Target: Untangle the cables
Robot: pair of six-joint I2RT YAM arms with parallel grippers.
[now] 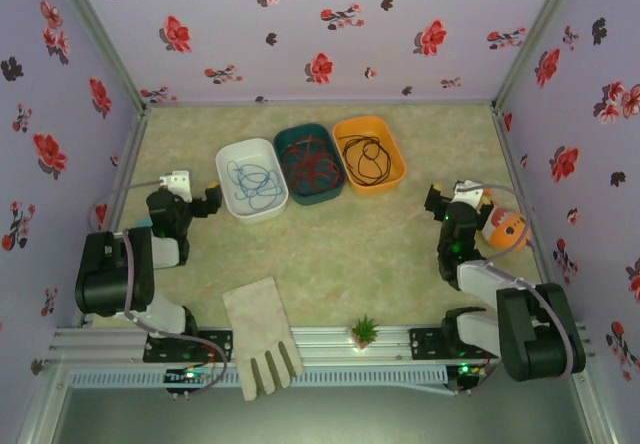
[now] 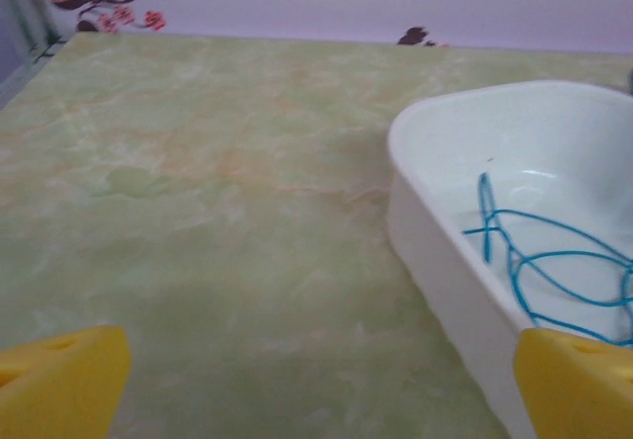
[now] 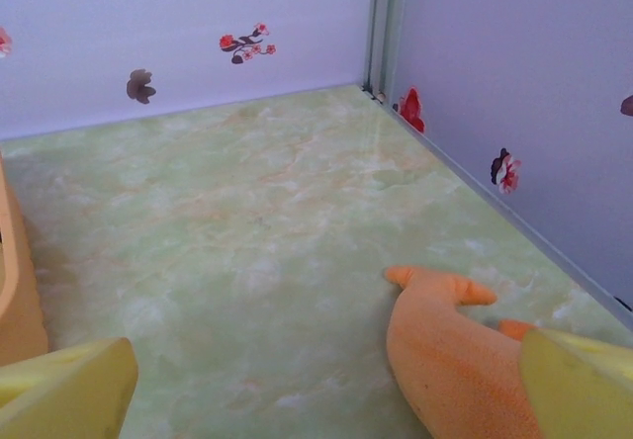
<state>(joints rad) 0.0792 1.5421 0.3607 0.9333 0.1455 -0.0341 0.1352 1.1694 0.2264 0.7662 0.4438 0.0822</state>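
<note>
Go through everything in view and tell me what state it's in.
blue cable: coiled, alone in white bin
red cable: coiled, alone in teal bin
black cable: coiled, alone in orange bin
left gripper: open, empty
right gripper: open, empty
glove: lying flat
orange toy: lying on table
plant: upright

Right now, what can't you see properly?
Blue cable: left wrist view, cut off by the right edge.
Red cable, black cable: top view, too small to trace crossings.
Orange toy: right wrist view, cut off at the bottom.
</note>
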